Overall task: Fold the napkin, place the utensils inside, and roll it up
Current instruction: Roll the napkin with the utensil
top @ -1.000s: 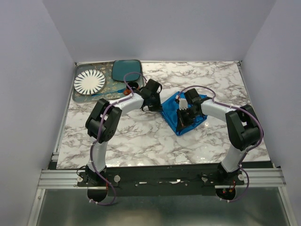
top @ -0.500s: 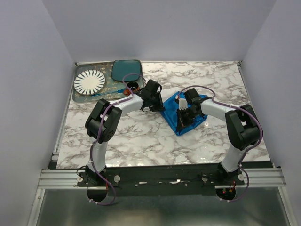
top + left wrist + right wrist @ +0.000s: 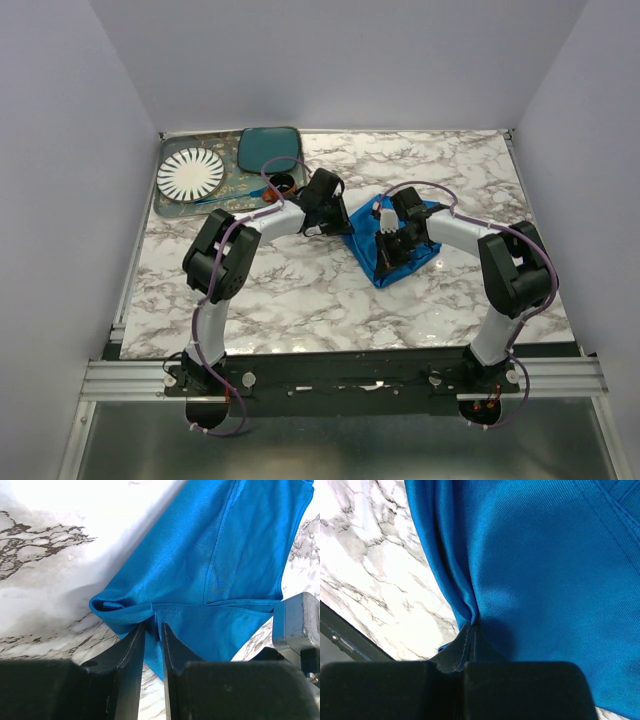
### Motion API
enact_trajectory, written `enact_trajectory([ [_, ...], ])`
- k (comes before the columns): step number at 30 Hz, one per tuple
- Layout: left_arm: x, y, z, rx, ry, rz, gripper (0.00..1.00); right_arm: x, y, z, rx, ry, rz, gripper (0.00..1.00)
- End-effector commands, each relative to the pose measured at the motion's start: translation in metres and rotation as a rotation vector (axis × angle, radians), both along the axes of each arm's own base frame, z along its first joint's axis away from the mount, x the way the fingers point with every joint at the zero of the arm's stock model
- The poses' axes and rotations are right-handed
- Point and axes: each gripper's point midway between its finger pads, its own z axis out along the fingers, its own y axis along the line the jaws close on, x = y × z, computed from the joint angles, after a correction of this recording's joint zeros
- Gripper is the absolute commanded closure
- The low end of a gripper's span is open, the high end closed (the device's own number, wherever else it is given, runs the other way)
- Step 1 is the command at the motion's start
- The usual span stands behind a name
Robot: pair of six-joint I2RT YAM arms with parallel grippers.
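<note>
The left claw (image 3: 153, 630) is almost shut, with only a thin gap. It is at a folded corner of the blue napkin (image 3: 215, 555). The right claw (image 3: 471, 632) is squeezed tight on another fold of the napkin. The napkin lies bunched up on the bench (image 3: 300, 290), between the two claws.

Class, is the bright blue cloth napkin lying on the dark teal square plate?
No, the napkin lies on the marble table, apart from the plate.
</note>
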Motion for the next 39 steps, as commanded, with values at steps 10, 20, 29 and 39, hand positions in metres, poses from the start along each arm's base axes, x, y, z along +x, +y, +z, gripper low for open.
enact_trajectory([
  [10,0.009,-0.018,-0.015,-0.047,0.036,0.024,0.70,0.002,-0.015,-0.018,-0.081,0.012,0.009,0.99],
  [20,0.002,-0.004,-0.047,0.020,0.099,0.076,0.75,0.012,-0.027,0.004,-0.146,-0.053,-0.021,0.82],
  [29,-0.010,0.005,-0.064,0.039,0.126,0.079,0.78,0.033,-0.033,0.072,-0.176,-0.227,-0.073,0.67],
  [39,-0.014,0.009,-0.074,0.058,0.140,0.075,0.80,0.043,-0.005,0.086,-0.300,-0.600,0.073,0.57],
])
